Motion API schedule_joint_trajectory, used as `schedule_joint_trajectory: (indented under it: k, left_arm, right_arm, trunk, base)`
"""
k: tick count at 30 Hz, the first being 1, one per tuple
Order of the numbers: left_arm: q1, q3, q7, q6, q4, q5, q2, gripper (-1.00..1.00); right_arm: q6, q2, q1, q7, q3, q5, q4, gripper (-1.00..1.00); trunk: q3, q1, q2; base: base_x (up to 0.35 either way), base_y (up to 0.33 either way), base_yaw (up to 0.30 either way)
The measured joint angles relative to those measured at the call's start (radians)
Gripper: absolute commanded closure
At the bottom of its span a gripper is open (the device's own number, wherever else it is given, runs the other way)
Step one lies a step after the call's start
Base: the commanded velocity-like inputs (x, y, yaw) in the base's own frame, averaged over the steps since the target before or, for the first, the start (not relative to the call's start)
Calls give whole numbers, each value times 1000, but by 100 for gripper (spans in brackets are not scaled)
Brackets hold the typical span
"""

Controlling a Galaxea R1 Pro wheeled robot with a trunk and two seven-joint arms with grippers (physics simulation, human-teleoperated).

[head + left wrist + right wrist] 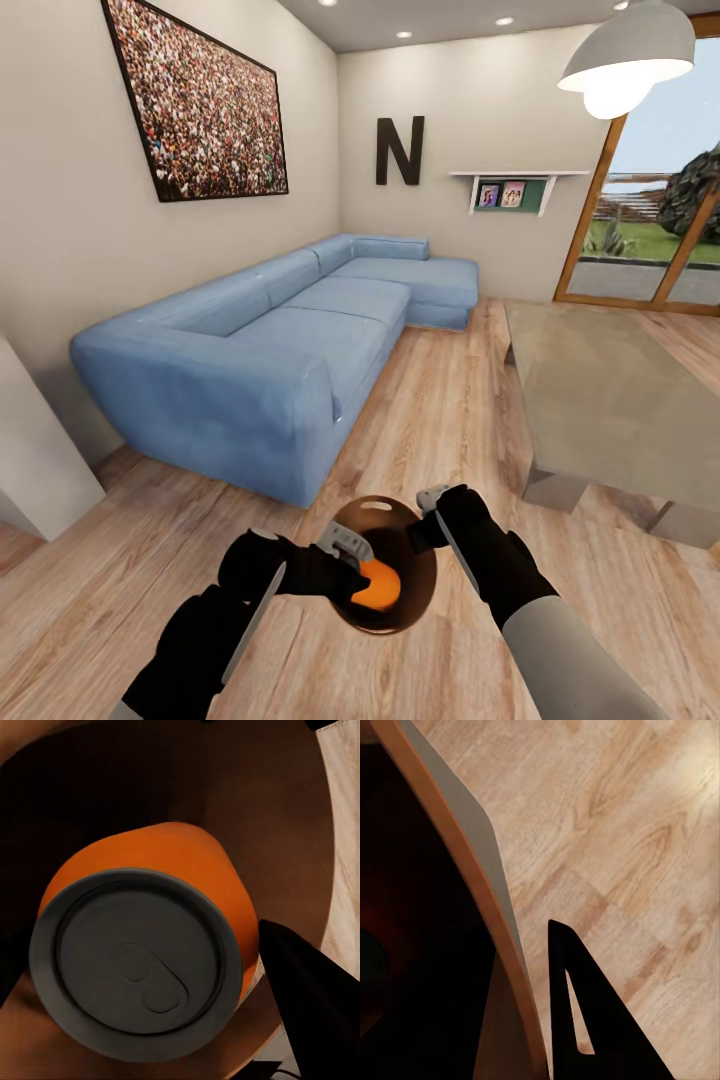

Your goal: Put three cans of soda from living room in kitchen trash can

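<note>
Your left gripper [362,575] reaches into the mouth of the copper-brown trash can [420,600] with its fingers clamped on an orange soda can [378,586]; the left wrist view looks straight at that can's grey pull-tab top [139,960], with the bin's dark glossy inside behind it. Your right gripper [432,515] pinches the bin's rim [461,855], one finger [592,1020] outside over the wooden floor [430,420] and the other presumably inside, so it is closed on the wall and carrying the bin. The risk, as I judge it, lies in that thin edge grip: the bin hangs from one side, and letting the can fall hard or nudging the wall with your left fingers could tilt it or pull it free. I cannot tell whether anything else lies in the bin. You are in the living room, with the light-blue sofa [270,360] and glass-topped table [600,400] ahead.
</note>
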Motion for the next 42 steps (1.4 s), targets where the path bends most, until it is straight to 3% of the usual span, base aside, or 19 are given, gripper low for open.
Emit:
schedule_joint_trajectory:
  k: [5, 11, 18, 19, 38, 41, 42]
  left_arm:
    - [0, -2, 5, -11, 7, -10, 0, 100]
    - [0, -3, 32, -15, 26, 21, -2, 100]
    - [0, -4, 38, -31, 40, 32, -2, 100]
    - [0, -4, 38, -31, 40, 32, -2, -100]
    - [0, -3, 37, -39, 39, 30, 1, -100]
    - [1, -2, 31, -41, 25, 22, 6, -100]
    - [1, -1, 32, -44, 8, 5, 8, -100]
  right_arm:
    - [0, 0, 0, 0, 18, -5, 0, 100]
    - [0, 0, 0, 0, 32, 3, 2, 100]
    - [-1, 0, 0, 0, 33, 11, 6, 100]
    - [-1, 0, 0, 0, 33, 11, 6, 100]
    - [-1, -1, 0, 0, 34, 6, 10, 100]
    - [0, -1, 0, 0, 34, 4, 3, 100]
    - [0, -1, 0, 0, 34, 3, 0, 100]
  trunk:
    - [0, 0, 0]
    - [0, 0, 0]
    - [0, 0, 0]
    - [0, 0, 0]
    - [0, 0, 0]
    - [0, 0, 0]
    - [0, 0, 0]
  base:
    - [0, 0, 0]
    - [0, 0, 0]
    - [0, 0, 0]
    - [0, 0, 0]
    - [0, 0, 0]
    - [0, 0, 0]
    - [0, 0, 0]
